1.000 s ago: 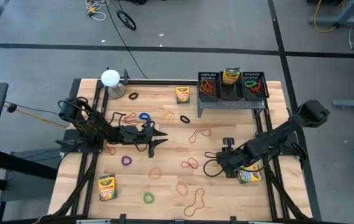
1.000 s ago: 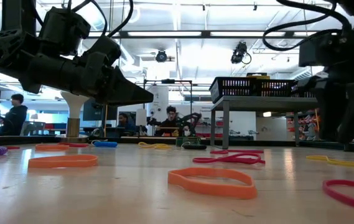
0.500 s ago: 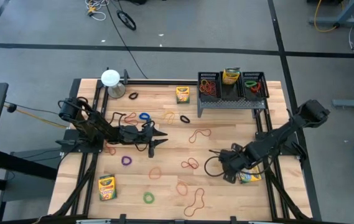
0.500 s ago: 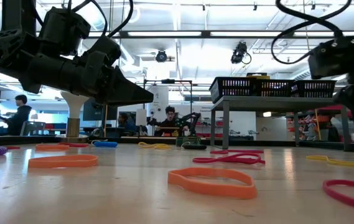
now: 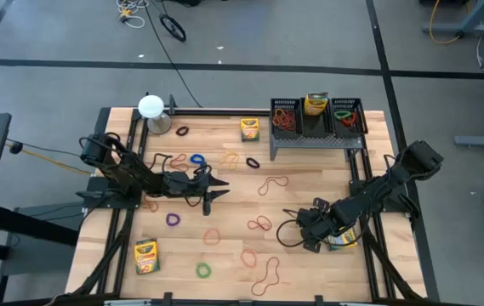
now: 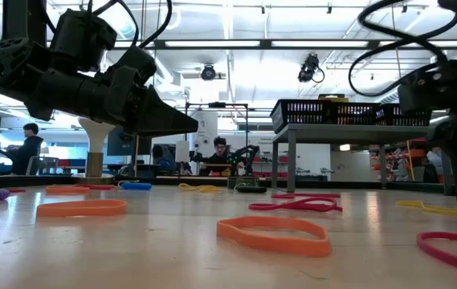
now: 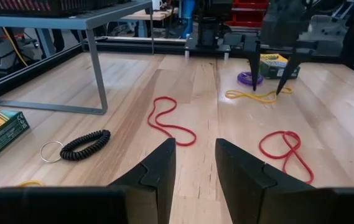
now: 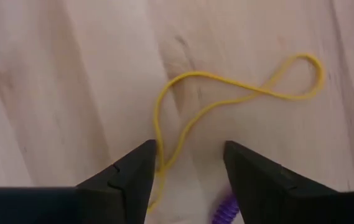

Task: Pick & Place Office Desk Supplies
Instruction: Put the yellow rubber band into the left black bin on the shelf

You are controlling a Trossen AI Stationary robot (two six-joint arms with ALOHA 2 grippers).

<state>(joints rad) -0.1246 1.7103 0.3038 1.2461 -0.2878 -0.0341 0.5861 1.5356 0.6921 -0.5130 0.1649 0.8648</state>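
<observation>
Hovering with jaws apart, right gripper [image 5: 310,240] straddles one thin yellow rubber-band loop [image 8: 226,102]; four yellow-and-green crayon boxes [image 5: 145,255] show; left gripper [image 5: 214,189] jaws apart.

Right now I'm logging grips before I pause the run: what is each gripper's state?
Left gripper: open, holding nothing, above the table.
Right gripper: open, empty, pointing down over the yellow rubber band.
</observation>
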